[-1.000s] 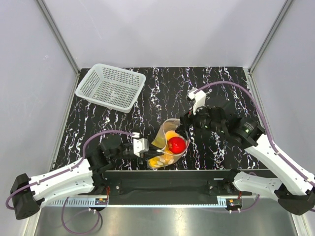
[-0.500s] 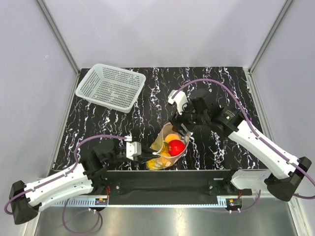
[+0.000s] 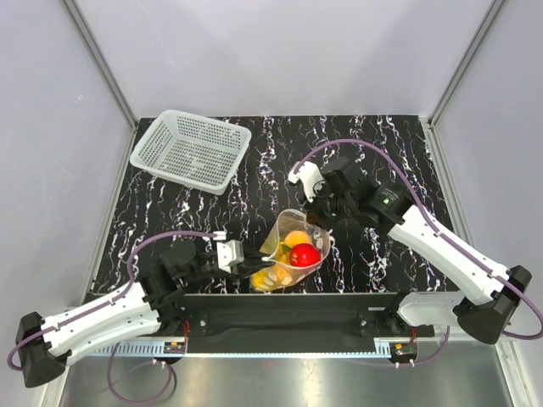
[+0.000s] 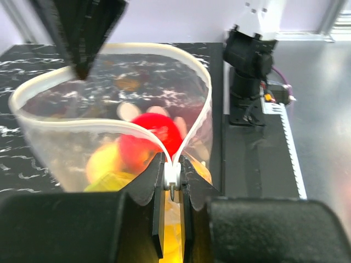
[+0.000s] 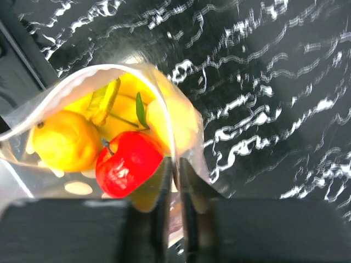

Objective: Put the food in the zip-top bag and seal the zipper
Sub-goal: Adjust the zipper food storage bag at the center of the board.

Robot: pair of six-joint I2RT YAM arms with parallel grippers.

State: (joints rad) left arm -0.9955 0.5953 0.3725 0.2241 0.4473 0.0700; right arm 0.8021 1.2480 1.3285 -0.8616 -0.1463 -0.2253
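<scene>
Oppositely, left tool [image 4: 172, 183] and right tool [image 5: 174, 181] pinch the bag [image 3: 277, 275].

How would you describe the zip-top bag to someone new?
On the black marbled table, at the middle of its near edge, sits the zip-top bag. Unlike the white perforated basket at the far left, it is clear plastic, mouth open, holding a red fruit and an orange fruit.

Lab enclosure: plain walls [image 3: 280, 51], aluminium posts [image 3: 102, 64].
</scene>
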